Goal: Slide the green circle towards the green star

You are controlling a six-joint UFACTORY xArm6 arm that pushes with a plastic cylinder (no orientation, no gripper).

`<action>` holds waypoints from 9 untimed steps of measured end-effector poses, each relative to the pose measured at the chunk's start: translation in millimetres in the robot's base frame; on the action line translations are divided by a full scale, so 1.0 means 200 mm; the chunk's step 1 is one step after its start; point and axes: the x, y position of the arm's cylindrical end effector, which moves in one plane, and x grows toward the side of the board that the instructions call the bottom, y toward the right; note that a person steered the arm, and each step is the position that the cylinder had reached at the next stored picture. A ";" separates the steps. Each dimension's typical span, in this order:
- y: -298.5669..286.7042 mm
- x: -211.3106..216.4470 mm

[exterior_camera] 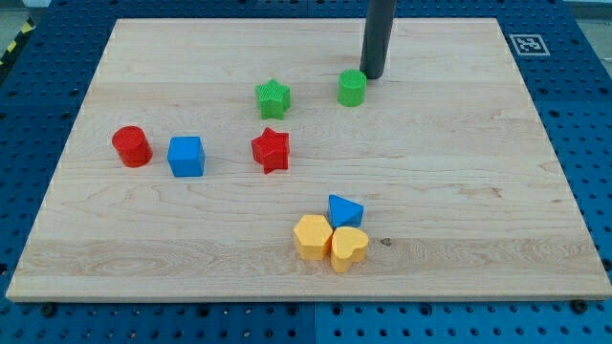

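The green circle (pixel 352 88) sits on the wooden board near the view's top middle. The green star (pixel 273 97) lies to its left, a short gap apart. My tip (pixel 371 75) is the lower end of the dark rod that comes down from the view's top. It stands just to the right of and slightly above the green circle, right at the circle's edge.
A red star (pixel 272 149) lies below the green star. A blue cube (pixel 185 156) and a red circle (pixel 131 146) lie at the left. A blue triangle (pixel 344 209), a yellow hexagon (pixel 313 236) and a yellow heart (pixel 349 247) cluster at the bottom middle.
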 end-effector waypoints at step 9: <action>-0.09 0.23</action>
